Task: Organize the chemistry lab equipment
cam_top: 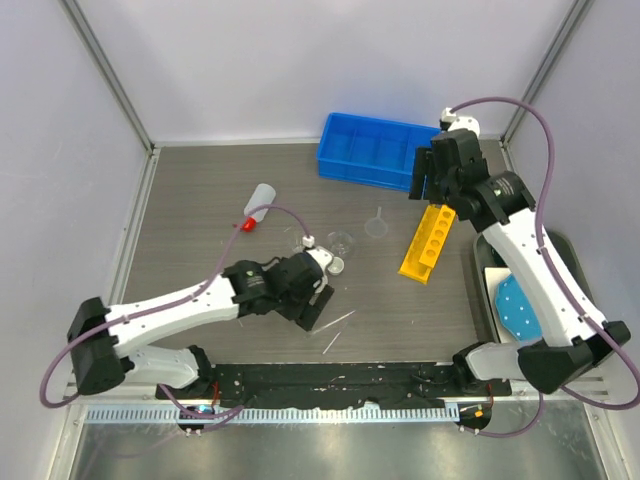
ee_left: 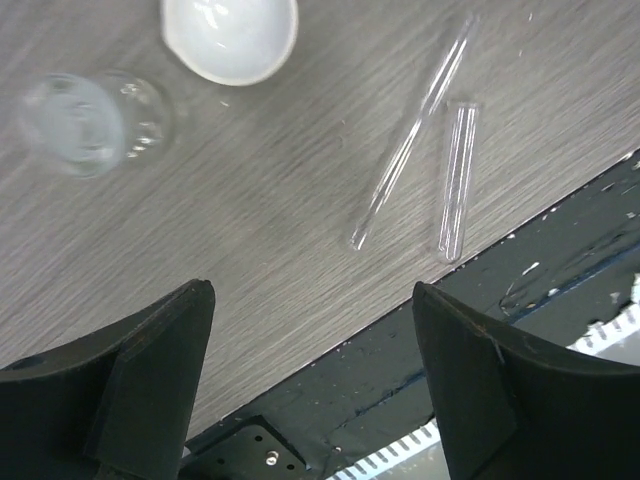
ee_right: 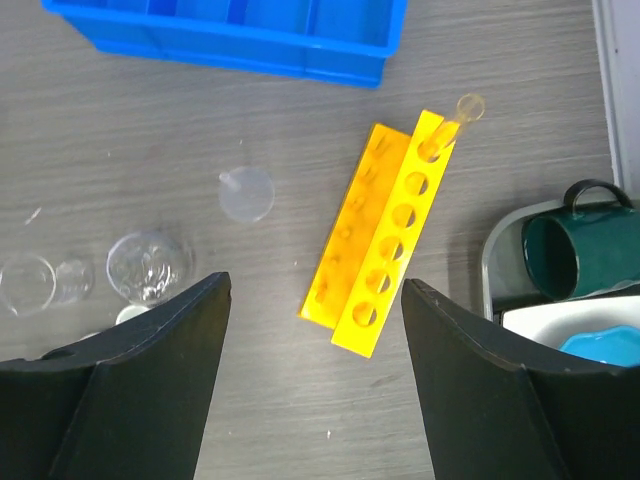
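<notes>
**Around the edges: bin, tray, mug, plate**

Up at the far side of the grey wood-grain table [cam_top: 200,200], there's a blue divided bin [cam_top: 375,150] sitting near the back wall. Over on the right, a grey tray [ee_right: 490,262] holds a teal mug [ee_right: 590,262]. Close by is a blue dotted plate [cam_top: 518,308], something white [ee_right: 540,318] next to it. A black strip [cam_top: 340,380] runs along the near edge.

We saw a grey wood-grain counter [cam_top: 200,180], plain white walls [cam_top: 300,60] at its far and side edges, aluminium posts [cam_top: 110,75] at both far corners, and a black strip [cam_top: 380,380] along its near edge.
</notes>
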Robot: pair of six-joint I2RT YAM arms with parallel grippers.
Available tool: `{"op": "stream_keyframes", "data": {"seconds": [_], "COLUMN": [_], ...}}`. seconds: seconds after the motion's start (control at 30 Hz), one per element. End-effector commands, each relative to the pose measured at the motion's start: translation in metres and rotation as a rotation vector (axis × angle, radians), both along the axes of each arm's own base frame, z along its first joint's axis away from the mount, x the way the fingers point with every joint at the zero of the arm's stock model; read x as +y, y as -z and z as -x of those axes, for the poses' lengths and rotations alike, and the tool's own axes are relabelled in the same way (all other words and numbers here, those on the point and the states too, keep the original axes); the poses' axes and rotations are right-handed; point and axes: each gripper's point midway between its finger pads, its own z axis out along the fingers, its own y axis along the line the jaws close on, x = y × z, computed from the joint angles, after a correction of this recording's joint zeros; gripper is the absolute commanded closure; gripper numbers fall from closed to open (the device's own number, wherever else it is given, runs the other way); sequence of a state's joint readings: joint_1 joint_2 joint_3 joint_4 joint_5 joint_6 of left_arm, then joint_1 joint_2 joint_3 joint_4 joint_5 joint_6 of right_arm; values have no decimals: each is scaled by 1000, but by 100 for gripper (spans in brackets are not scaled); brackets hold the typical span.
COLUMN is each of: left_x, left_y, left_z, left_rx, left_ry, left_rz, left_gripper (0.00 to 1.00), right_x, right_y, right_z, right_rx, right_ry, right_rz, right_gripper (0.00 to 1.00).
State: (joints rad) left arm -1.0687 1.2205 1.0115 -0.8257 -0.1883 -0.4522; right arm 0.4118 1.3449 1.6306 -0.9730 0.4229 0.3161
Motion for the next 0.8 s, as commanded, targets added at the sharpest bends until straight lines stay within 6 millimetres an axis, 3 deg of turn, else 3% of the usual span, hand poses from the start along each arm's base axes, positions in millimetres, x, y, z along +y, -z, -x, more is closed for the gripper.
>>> {"op": "stream_keyframes", "data": {"seconds": [0.0,0.1,0.27,0.5,0.77], "left_x": [-24,-32,-39,-51,-40], "left_y": [20,37,61,82,97], "left_z": [5,13,26,30,24], "left_rx": [-17,-7,-3,0,-33], "left_ry": [13,34,45,60,52], "left_rz": [-8,-41,-86,-99,-160], "left_gripper": [20,29,33,36,38], "right_x": [10,17,23,22,23], "right_y": [23,33,44,53,58], "right_z": [23,39,56,64,65], "right_rx": [40,51,49,53,49], "right_ry": [-32,-67,-109,-130,-147], "right_rz": [21,14,-2,-1,-2], "right_gripper": [25,25,25,25,25]}}
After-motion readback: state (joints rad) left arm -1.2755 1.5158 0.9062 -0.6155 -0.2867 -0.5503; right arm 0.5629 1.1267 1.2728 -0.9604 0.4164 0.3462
